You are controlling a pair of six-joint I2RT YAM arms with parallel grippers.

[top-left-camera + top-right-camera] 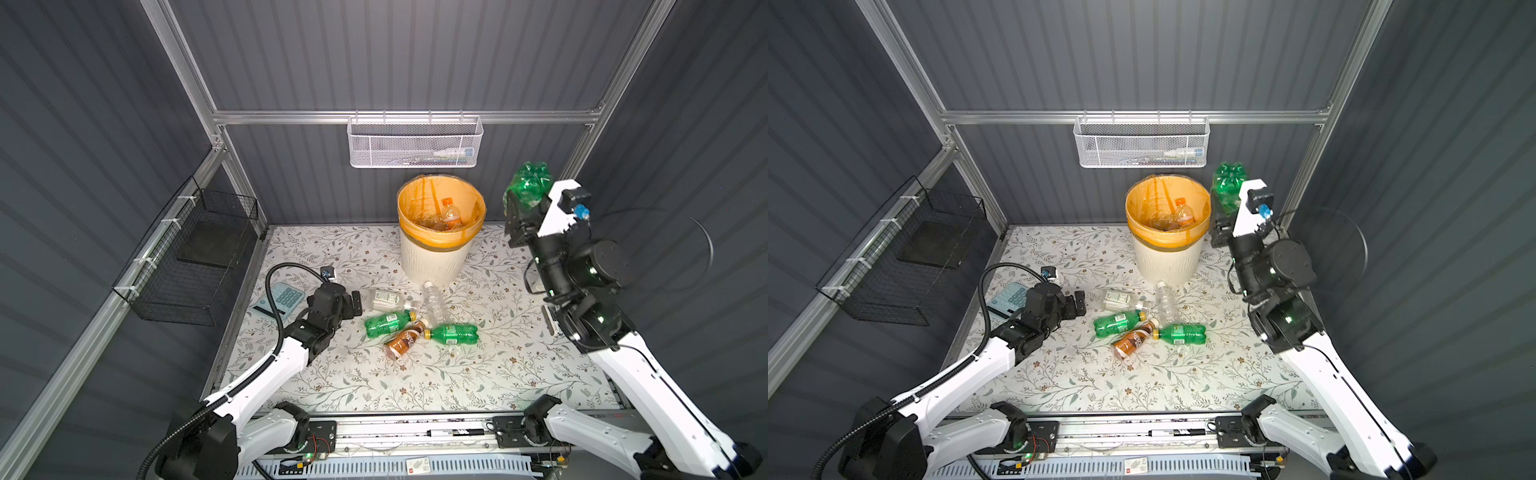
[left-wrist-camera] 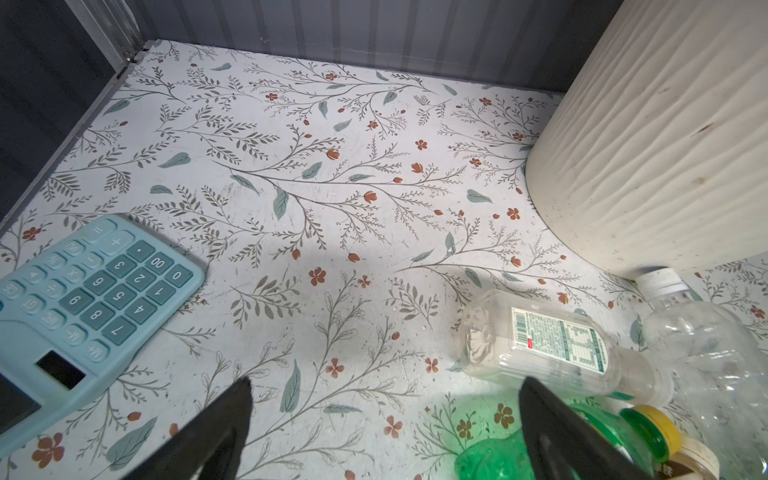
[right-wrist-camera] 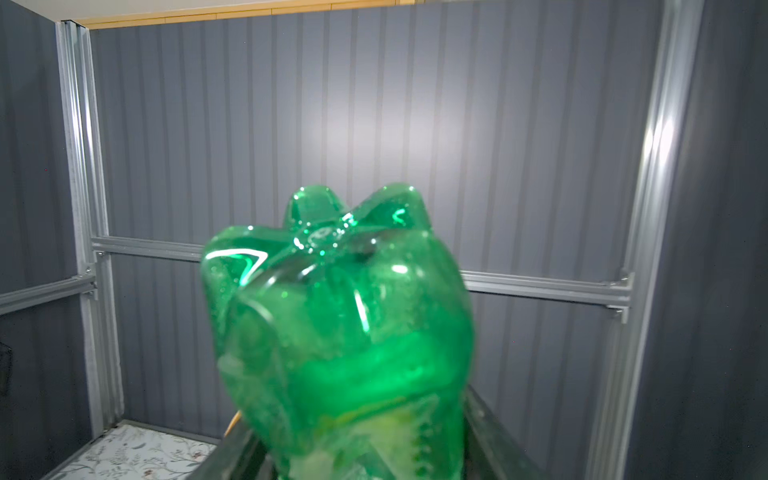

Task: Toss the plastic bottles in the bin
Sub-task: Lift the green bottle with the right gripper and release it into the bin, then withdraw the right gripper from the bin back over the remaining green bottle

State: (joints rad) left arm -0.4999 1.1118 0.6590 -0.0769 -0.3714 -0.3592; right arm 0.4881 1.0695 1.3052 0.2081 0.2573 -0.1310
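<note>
The right claw (image 1: 516, 206) is raised high, just right of the bin (image 1: 432, 262) in both top views. It is clamped around a held green bottle (image 1: 530, 183). This bottle is translucent bright green with dented walls, and its lobed base points up and away from the wrist. In the right wrist view it fills the middle of the frame between two dark fingers. Its cap is hidden.

The bin is round, cream-white and ribbed, and narrows toward its foot. An orange bag lines it and folds over the rim. It stands at the back of the flower-patterned desk (image 1: 374, 386). Inside lie clear bottles, among them an orange-capped bottle (image 1: 451, 212).

Five more bottles lie on their sides in a cluster before the bin:
- a squarish clear bottle (image 1: 386, 300) with a printed label
- a ribbed clear bottle (image 1: 436, 305), its white cap near the bin's foot
- a near green bottle (image 1: 388, 322) with a yellow cap
- a far green bottle (image 1: 453, 333), also yellow-capped
- a brown bottle (image 1: 405, 343) between the two green ones

The left claw (image 1: 355, 303) sits low, just left of the cluster, with its jaws spread wide and gripping nothing. A pale blue calculator (image 1: 282, 299) lies beside it.
</note>
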